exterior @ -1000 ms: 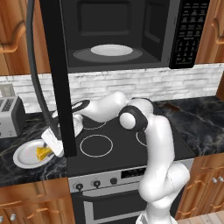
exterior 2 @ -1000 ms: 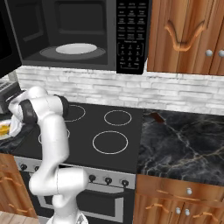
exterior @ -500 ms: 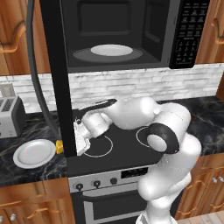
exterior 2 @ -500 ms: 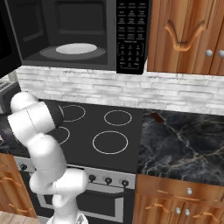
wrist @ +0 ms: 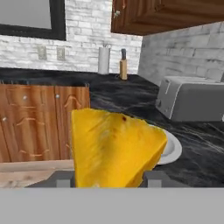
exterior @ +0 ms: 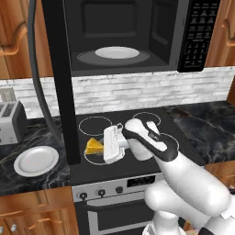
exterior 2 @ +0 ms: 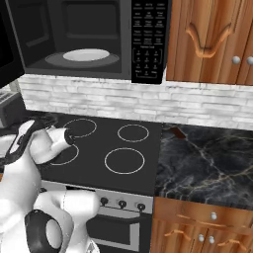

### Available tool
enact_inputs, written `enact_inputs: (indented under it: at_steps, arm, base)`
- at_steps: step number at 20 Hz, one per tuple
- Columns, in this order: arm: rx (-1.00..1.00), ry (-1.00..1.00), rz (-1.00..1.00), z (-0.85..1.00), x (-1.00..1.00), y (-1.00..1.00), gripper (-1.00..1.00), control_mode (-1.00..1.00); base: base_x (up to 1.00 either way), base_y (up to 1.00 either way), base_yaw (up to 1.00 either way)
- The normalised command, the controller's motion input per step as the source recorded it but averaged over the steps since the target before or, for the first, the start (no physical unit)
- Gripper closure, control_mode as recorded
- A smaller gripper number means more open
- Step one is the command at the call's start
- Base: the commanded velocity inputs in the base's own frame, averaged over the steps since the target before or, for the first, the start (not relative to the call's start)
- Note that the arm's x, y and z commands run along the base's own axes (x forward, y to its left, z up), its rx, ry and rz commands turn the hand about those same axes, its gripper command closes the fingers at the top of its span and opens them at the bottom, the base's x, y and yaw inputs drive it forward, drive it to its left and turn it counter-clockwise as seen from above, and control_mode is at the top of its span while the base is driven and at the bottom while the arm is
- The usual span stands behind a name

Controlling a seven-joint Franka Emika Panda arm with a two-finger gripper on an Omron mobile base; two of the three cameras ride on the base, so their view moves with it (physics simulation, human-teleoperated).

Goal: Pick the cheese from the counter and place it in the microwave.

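The cheese (exterior: 93,147), a yellow-orange wedge, hangs above the front left burner of the stovetop with my gripper (exterior: 100,148) shut on it. In the hand view the cheese (wrist: 114,148) looms large between the two grey fingertips (wrist: 62,179), which press its sides. The microwave (exterior: 124,36) stands open above the stove. Its round white turntable plate (exterior: 117,52) is bare, and its long door (exterior: 58,82) swings out to the left. The dark marble counter (exterior: 32,137) lies left of the stove. From the right base view, the microwave (exterior 2: 89,37) is above and my arm blocks the hand.
A round white plate (exterior: 36,160) lies bare on the counter beside a silver toaster (exterior: 10,122). The open microwave door hangs between the plate and the cheese. The black stovetop (exterior 2: 111,148) has ring burners, with more marble counter (exterior 2: 207,163) to its right.
The cheese has come off the white plate in my gripper and travelled right, past the door, to above the stovetop. The arm has folded in over the stove.
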Motion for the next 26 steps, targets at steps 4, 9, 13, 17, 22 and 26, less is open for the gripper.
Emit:
enact_inputs:
  at_steps: [4,9,13,17,22,26]
  arm:
    - [0.00,0.36,-0.41,1.00,-0.03,-1.00,1.00,-1.00]
    - [0.00,0.32,-0.47,1.00,0.00,-1.00,1.00,-1.00]
    - [-0.02,0.25,-0.46,1.00,0.05,-0.77,1.00,-1.00]
    - [-0.11,0.19,-0.37,1.00,0.06,-0.52,1.00,-1.00]
    - [-0.21,-0.02,-0.34,0.75,-0.01,-0.16,1.00,-1.00]
    - [-0.20,-0.14,-0.26,0.79,0.04,0.00,1.00,-1.00]
  base:
    - [0.00,0.00,0.00]
    - [0.00,0.00,0.00]
    - [0.00,0.00,0.00]
    - [0.00,0.00,0.00]
    - [0.00,0.00,0.00]
    - [0.00,0.00,0.00]
